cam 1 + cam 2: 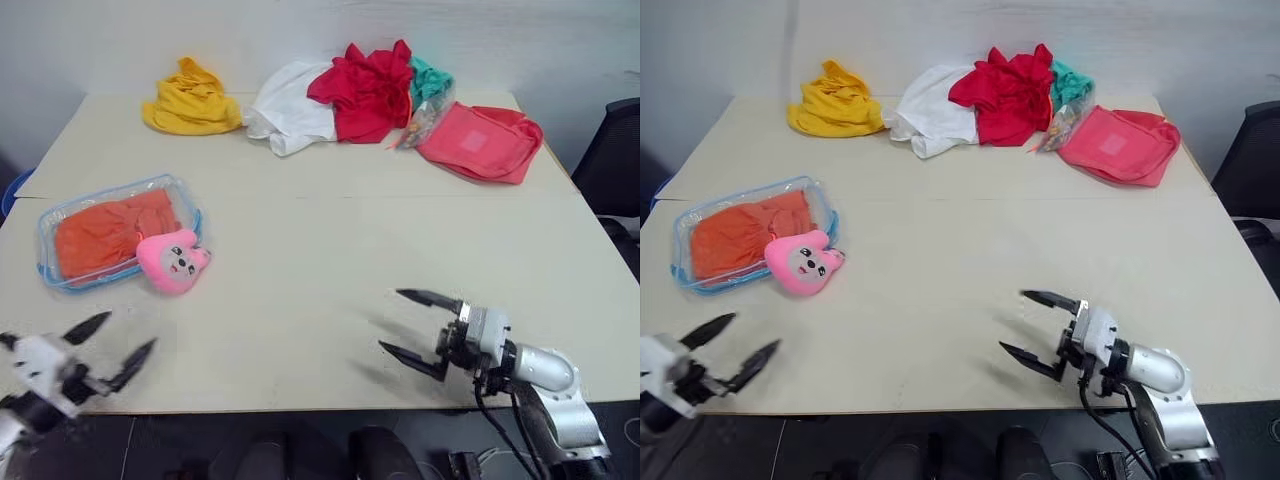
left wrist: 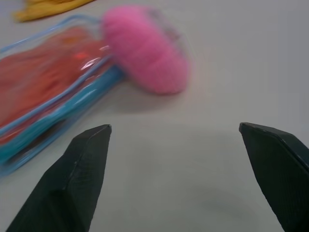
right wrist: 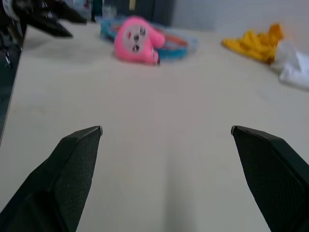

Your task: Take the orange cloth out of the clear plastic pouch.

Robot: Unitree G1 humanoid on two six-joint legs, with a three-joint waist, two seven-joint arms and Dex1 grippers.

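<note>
The clear plastic pouch (image 1: 60, 215) with light blue trim lies flat at the table's left side. Inside it sits the wrinkly orange cloth (image 1: 105, 233). A pink plush charm (image 1: 172, 262) rests against the pouch's near right corner. My left gripper (image 1: 118, 346) hovers open at the table's near left edge, short of the pouch, with nothing between its fingers. In the left wrist view the pouch (image 2: 53, 104) and charm (image 2: 145, 50) lie just ahead. My right gripper (image 1: 412, 327) is open and empty over the near right part of the table, pointing left toward the charm (image 3: 136, 39).
Along the far edge lie a yellow cloth heap (image 1: 191, 101), a white garment (image 1: 290, 110), a bright red garment (image 1: 368, 88), a teal cloth (image 1: 430, 78) and a coral-pink fabric bag (image 1: 480, 142). A dark chair (image 1: 615, 165) stands at the right.
</note>
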